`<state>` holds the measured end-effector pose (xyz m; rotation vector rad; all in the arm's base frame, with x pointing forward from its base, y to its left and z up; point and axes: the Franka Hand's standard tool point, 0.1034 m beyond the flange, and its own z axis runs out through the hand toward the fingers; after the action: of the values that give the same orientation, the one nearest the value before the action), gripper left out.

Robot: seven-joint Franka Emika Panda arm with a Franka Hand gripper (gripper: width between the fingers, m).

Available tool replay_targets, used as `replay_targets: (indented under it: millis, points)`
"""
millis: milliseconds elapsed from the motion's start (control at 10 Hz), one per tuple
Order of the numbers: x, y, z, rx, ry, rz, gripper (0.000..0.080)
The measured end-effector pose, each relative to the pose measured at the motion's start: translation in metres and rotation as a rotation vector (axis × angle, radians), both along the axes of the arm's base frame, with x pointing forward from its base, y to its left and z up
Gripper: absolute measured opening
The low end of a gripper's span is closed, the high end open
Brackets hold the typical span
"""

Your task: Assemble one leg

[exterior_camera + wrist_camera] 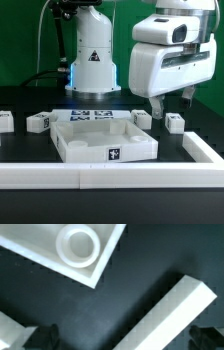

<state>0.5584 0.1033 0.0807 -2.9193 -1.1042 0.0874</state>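
My gripper (171,108) hangs open and empty above the table at the exterior view's right, just past the tabletop's right corner. Two small white legs with tags lie behind it, one (176,122) to its right and one (142,118) by the tabletop's corner. In the wrist view the gripper (125,339) is open, its dark fingers (45,336) set far apart. A white rail (175,314) lies lengthwise on the black table and runs slantwise between them, untouched. The tabletop's corner with a round hole (78,246) shows beyond it.
The large white tabletop (80,148) sits in the middle. Two more legs (40,122) (5,120) lie at the left. The marker board (95,113) lies behind the tabletop before the robot base (92,60). A white rail (110,176) borders the front and right.
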Motion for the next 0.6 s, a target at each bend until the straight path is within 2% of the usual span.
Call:
replay_targets:
  millis: [600]
  points:
    - [-0.001,-0.0001,-0.0012,0.001,-0.003,0.018,0.065]
